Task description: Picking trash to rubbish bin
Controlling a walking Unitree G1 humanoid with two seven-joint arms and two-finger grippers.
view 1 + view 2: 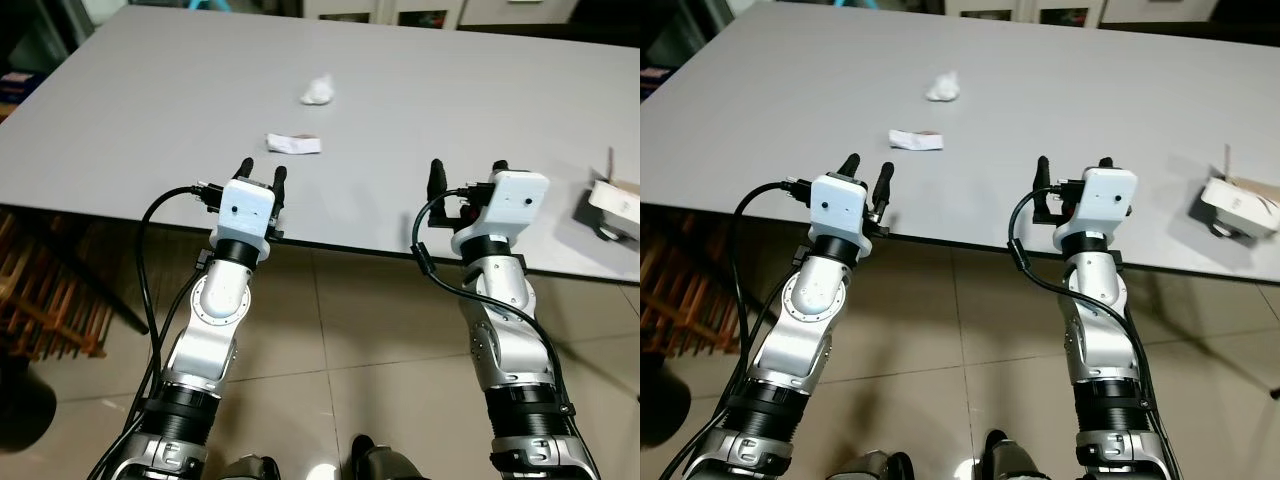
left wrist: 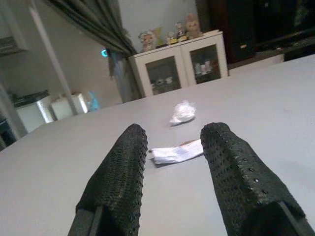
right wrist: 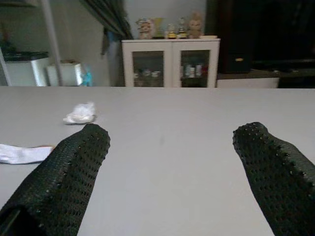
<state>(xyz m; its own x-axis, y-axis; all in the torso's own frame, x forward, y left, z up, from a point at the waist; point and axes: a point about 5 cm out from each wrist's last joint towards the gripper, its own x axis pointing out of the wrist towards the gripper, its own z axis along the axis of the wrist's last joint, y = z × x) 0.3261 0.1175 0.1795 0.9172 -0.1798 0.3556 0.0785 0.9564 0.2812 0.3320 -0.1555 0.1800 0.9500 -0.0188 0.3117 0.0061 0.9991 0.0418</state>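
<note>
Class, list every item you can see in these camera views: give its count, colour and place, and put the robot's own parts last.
Large flat grey table: one, grey, spanning the scene ahead of the robot.
Crumpled white paper ball: one, white, mid-table, farther from the robot.
Flat white paper wrapper: one, white, nearer the robot than the ball, ahead of the left end effector.
Small white open box: one, white, near the table's front edge on the right.
White glass-door cabinet: one, white, beyond the table, figurines on top.
Left end effector: one, black fingers, open, over the table's front edge.
Right end effector: one, black fingers, open, over the front edge.
</note>
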